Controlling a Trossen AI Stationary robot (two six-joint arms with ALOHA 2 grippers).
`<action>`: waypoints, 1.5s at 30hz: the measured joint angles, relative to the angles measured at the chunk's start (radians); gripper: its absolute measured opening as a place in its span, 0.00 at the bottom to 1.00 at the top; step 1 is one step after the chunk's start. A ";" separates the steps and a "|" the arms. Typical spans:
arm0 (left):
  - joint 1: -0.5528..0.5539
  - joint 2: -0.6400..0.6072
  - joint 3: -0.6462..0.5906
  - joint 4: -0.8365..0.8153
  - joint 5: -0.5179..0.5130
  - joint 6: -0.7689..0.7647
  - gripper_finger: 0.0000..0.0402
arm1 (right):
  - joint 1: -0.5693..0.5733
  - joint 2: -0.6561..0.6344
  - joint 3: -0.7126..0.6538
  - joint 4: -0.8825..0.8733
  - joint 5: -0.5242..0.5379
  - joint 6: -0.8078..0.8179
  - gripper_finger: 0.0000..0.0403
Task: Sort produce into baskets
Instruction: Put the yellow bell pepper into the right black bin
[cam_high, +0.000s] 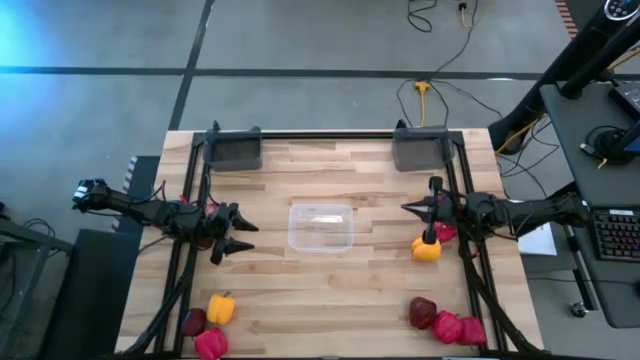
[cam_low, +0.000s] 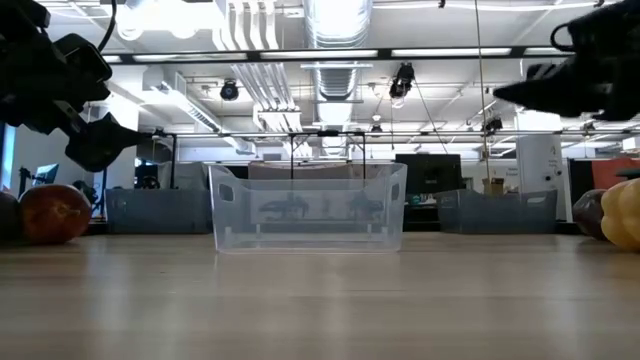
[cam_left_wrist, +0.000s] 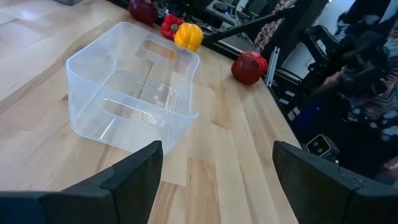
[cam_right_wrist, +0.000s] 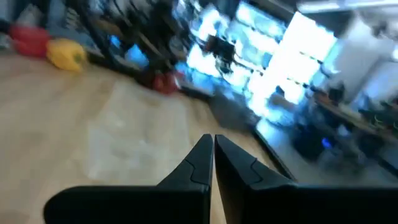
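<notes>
A clear plastic container (cam_high: 321, 226) (cam_left_wrist: 134, 93) stands at the table's middle, and two dark grey trays (cam_high: 235, 150) (cam_high: 420, 150) sit at the far edge. My left gripper (cam_high: 235, 243) (cam_left_wrist: 217, 177) hovers open to the left of the container, pointing at it, nothing between its fingers. My right gripper (cam_high: 408, 208) (cam_right_wrist: 213, 155) is shut and empty to the container's right, above the table. A yellow pepper (cam_high: 427, 248) and a red pepper (cam_high: 446, 233) lie just below that arm.
At the near left lie a yellow pepper (cam_high: 221, 308), a dark apple (cam_high: 194, 322) and a red pepper (cam_high: 211, 343). At the near right lie an apple (cam_high: 422, 313) and two red peppers (cam_high: 458, 327). Something red (cam_high: 205, 212) shows under the left arm.
</notes>
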 joint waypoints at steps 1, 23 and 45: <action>0.000 0.001 0.000 0.000 0.000 0.000 0.71 | 0.000 0.009 0.000 0.038 -0.075 0.111 0.02; 0.000 0.013 0.000 0.005 -0.001 0.000 0.71 | 0.007 0.531 0.634 -0.800 -0.012 0.875 0.02; 0.000 0.018 0.000 0.006 0.000 0.000 0.71 | 0.323 1.107 1.078 -1.496 -0.172 0.865 0.93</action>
